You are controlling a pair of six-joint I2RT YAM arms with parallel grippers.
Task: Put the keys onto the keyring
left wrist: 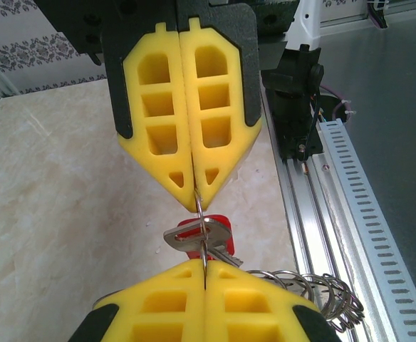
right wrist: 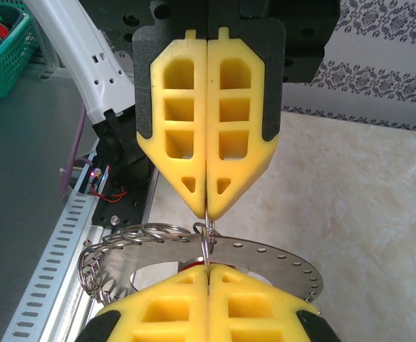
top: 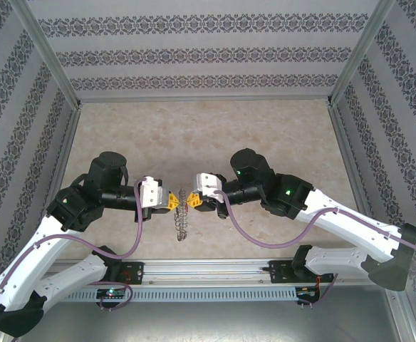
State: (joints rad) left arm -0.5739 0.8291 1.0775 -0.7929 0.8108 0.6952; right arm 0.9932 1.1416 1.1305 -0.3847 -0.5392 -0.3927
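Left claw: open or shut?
Shut: the left claw shows no gap at its tip in the left wrist view, pinching a thin wire loop beside the key.

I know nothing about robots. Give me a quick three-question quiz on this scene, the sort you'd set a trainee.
1. True or false: the left gripper and the right gripper both have open jaws.
2. What colour is the plastic tag on the small silver metal key? A blue, B red, C green.
3. Fill the gap: seen from above, the flat grey metal keyring, hung with small wire loops, sits ___ the two grippers' tips.

Key: 1 false, both are shut; 2 B; 3 between.
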